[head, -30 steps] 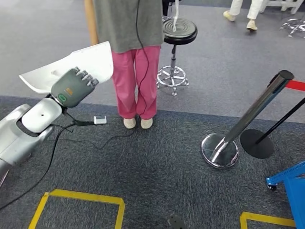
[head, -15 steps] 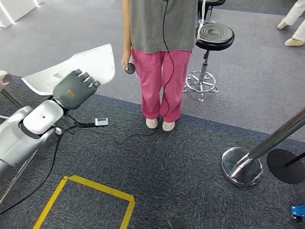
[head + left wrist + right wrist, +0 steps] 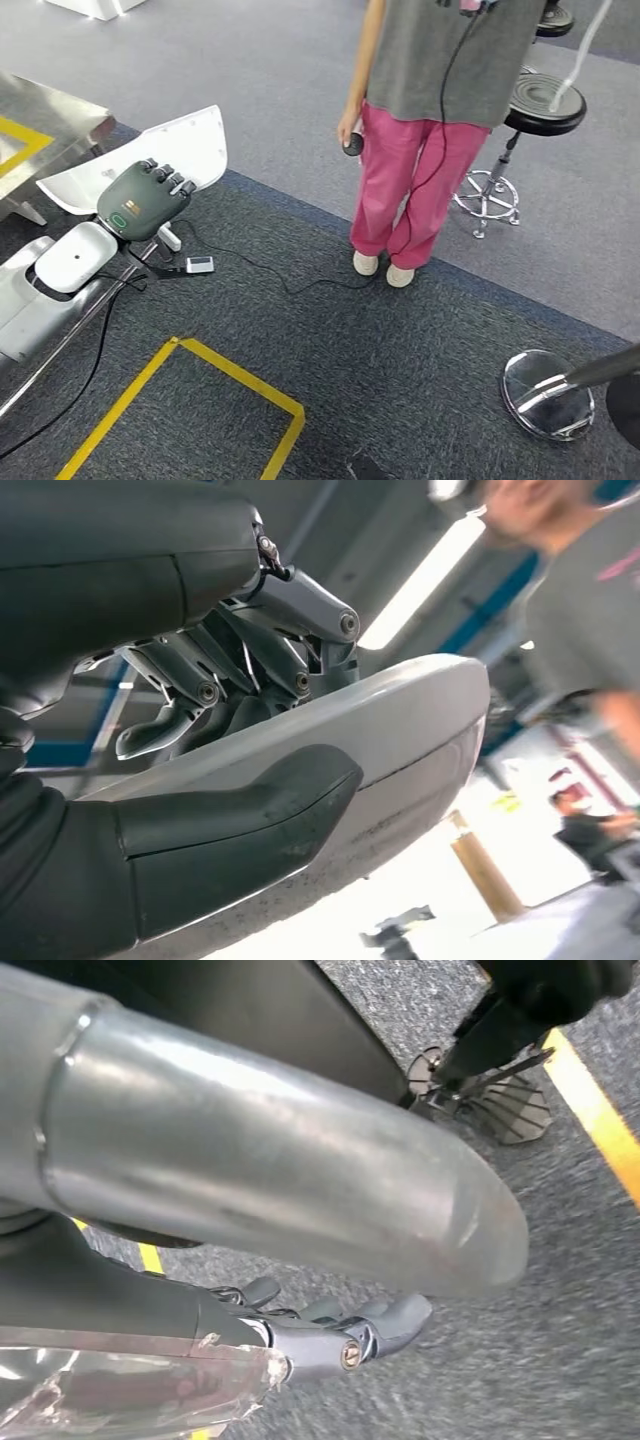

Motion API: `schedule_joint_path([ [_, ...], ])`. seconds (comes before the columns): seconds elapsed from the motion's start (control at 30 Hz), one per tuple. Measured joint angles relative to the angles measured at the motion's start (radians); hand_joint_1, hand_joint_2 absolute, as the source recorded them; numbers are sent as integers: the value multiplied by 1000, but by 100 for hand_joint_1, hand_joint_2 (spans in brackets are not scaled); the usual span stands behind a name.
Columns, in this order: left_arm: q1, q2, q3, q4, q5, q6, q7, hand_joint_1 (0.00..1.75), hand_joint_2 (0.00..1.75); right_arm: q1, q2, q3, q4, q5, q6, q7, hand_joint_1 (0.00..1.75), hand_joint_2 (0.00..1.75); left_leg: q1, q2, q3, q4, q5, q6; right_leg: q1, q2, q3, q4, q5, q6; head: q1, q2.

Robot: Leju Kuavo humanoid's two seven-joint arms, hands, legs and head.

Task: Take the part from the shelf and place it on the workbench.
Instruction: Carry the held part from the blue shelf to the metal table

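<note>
Tape [image 3: 226, 370] in yellow is making a box on the dark carpet [image 3: 392, 360], close to the robot's feet. Just past it, the left robot hand [image 3: 142, 197] is holding the white part [image 3: 162, 150]. In the left wrist view, the thumb is pressing one face of the part [image 3: 392, 730] and the dark fingers [image 3: 302, 630] are curling over the other face, so the part is being pinched flat between them. The part is broad and thin like a curved panel. Its long side is running sideways across the robot, sticking out past both sides of the left robot hand.

The right robot hand [image 3: 332, 1335] is hanging low over the carpet. Its fingers are looking curled in with nothing in them, though I cannot tell for sure.

Next comes the shiny metal tabletop [image 3: 53, 125], just to the left of the part and a little farther off. I think this is the workbench. The left arm is the nearer one, so the part probably needs to go leftward and down onto the tabletop.

A small white box [image 3: 200, 264] is fixed to the left robot wrist. Farther off, a person in pink trousers [image 3: 411, 180] is standing and holding a small dark thing [image 3: 352, 146]. A black stool [image 3: 540, 105] is standing behind.
</note>
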Motion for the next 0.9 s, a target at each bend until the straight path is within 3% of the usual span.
schedule_joint_path([
  [0.03,8,11,9,-1,1,11,0,175,175,-1,4,0,-1,3,-1,6,0,0,0,-11,0,0,0,3,-1,30,-32,69,-30,1,3,0],
  [0.07,19,21,16,-1,2,19,-1,175,175,0,7,0,-1,6,-1,11,0,0,0,-25,0,0,0,5,-1,46,-69,141,-56,1,4,0],
  [0.1,31,30,21,-2,2,26,-1,175,175,1,9,0,-1,9,-2,15,0,0,-1,-39,0,1,-1,6,-1,52,-100,194,-69,-1,5,0],
  [0.13,41,38,25,-2,3,29,-2,175,175,1,11,0,-1,10,-2,17,0,0,-1,-55,0,1,-1,6,0,55,-114,210,-62,-3,5,0],
  [0.17,50,45,30,-3,3,30,-2,175,175,1,12,0,-2,11,-2,17,0,0,-1,-71,1,2,-1,5,0,58,-110,186,-37,-6,5,0],
  [0.2,55,50,34,-5,3,30,-4,175,175,0,12,0,-2,11,-3,17,0,0,0,-87,1,3,-1,5,-1,67,-87,126,1,-9,5,0],
  [0.27,57,54,43,-9,0,25,-10,175,175,-1,13,0,-2,11,-3,15,0,0,3,-119,-2,6,-1,-2,-7,117,-26,-9,57,-11,5,0],
  [0.33,56,54,51,-12,-5,17,-17,175,175,0,14,0,-3,10,-4,11,0,0,8,-146,-9,7,3,-15,-10,147,5,-67,68,-13,4,0],
  [0.4,55,55,54,-13,-10,6,-19,175,175,-1,15,0,-3,9,-4,6,0,0,14,-166,-15,3,9,-29,-6,126,10,-71,72,-23,5,0],
  [0.47,51,54,56,-13,-11,-5,-20,175,175,-3,15,0,-4,9,-3,-6,0,0,12,-129,-28,24,-8,-38,-6,103,13,-79,78,-35,0,0],
  [0.53,41,49,56,-13,-12,-13,-20,175,175,-1,13,0,-4,8,-1,-17,0,0,5,-58,-74,123,-64,-41,-4,78,15,-85,80,-42,-6,0],
  [0.57,38,45,55,-14,-13,-16,-21,175,175,2,12,0,-4,8,0,-20,0,0,5,-37,-106,192,-96,-43,-3,65,15,-85,80,-44,-8,0],
  [0.63,37,38,54,-15,-13,-24,-24,175,175,7,9,0,-4,8,2,-24,0,0,6,-22,-147,283,-122,-47,-2,35,15,-85,78,-46,-8,0],
  [0.67,37,37,53,-15,-13,-28,-25,175,175,8,9,0,-4,8,2,-25,0,0,7,-19,-142,276,-110,-48,-2,21,16,-85,77,-45,-8,0],
  [0.7,36,35,53,-15,-13,-29,-26,175,175,8,8,0,-4,8,3,-26,0,0,8,-13,-118,233,-82,-48,-3,8,17,-85,75,-44,-8,0],
  [0.77,30,33,54,-15,-12,-30,-27,175,175,7,8,0,-4,8,4,-27,0,0,3,29,-40,94,-25,-48,0,-16,22,-83,70,-37,-9,0],
  [0.83,25,29,54,-17,-11,-31,-28,175,175,6,7,0,-4,8,5,-28,0,0,-4,57,5,9,-5,-38,7,-38,27,-83,64,-28,-7,0],
  [0.9,24,27,54,-18,-10,-31,-29,175,175,5,6,0,-4,8,5,-28,0,0,-6,37,6,1,-7,-23,9,-60,34,-87,60,-19,-6,0],
])
